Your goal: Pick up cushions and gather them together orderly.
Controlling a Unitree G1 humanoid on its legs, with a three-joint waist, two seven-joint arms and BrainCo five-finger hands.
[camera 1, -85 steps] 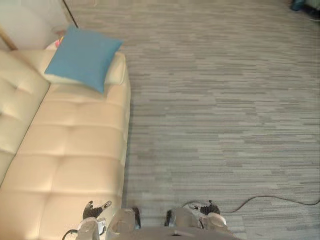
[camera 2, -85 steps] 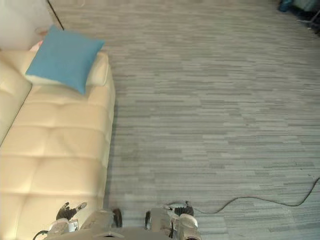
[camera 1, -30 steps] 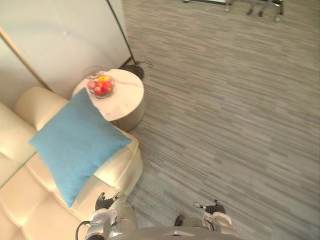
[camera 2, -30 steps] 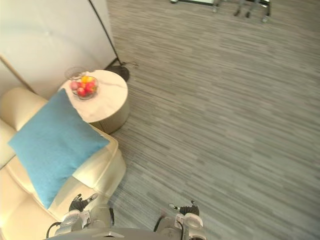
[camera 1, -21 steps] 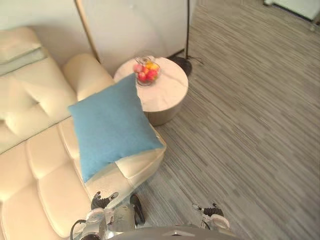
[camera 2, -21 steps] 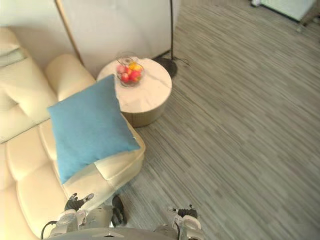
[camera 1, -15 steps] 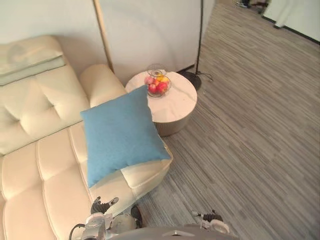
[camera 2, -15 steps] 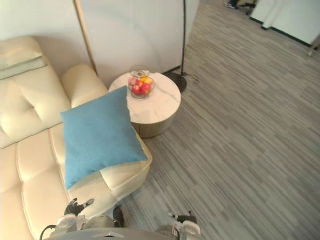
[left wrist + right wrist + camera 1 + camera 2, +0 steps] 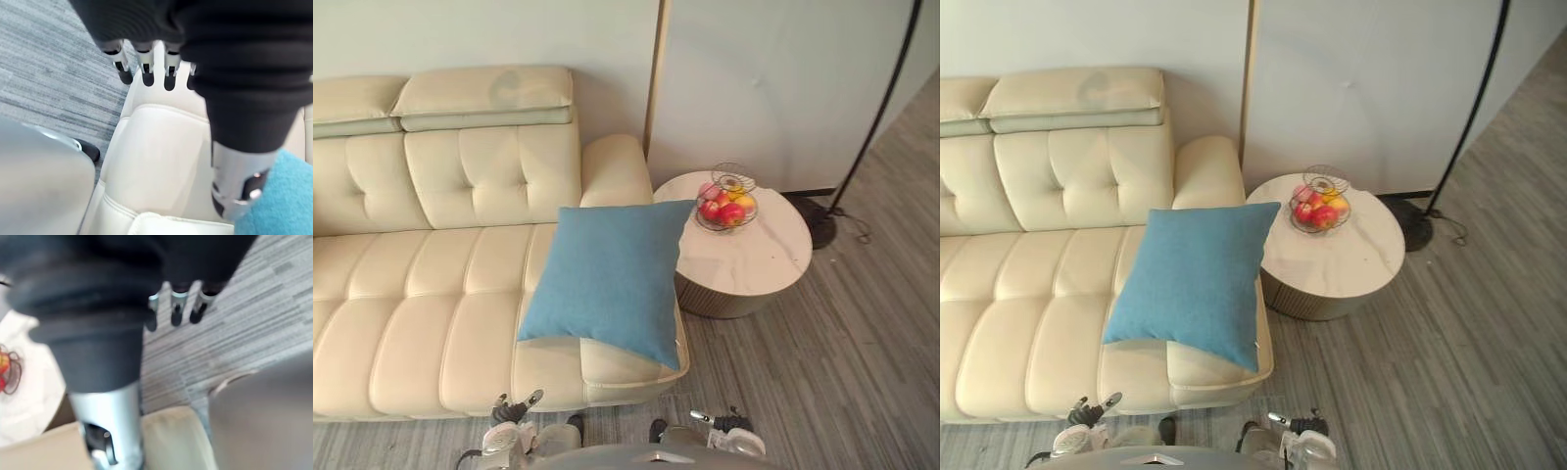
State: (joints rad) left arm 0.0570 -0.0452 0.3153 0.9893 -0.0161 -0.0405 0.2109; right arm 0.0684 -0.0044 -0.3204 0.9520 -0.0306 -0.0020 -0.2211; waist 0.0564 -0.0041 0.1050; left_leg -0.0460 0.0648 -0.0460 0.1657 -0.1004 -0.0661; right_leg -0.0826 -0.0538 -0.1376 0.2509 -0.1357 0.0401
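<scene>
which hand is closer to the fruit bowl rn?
Right. The right hand hangs over the floor, straight in front of the table that carries the fruit bowl. The left hand hangs at the sofa front edge, farther off to the left.

Blue cushion (image 9: 607,279) on cream sofa (image 9: 431,294), fruit bowl (image 9: 726,204)

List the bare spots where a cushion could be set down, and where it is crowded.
Free: the sofa seat left of the cushion; the near half of the table, before the fruit bowl; the floor right of it. Crowded: the seat's right end, under the cushion.
</scene>
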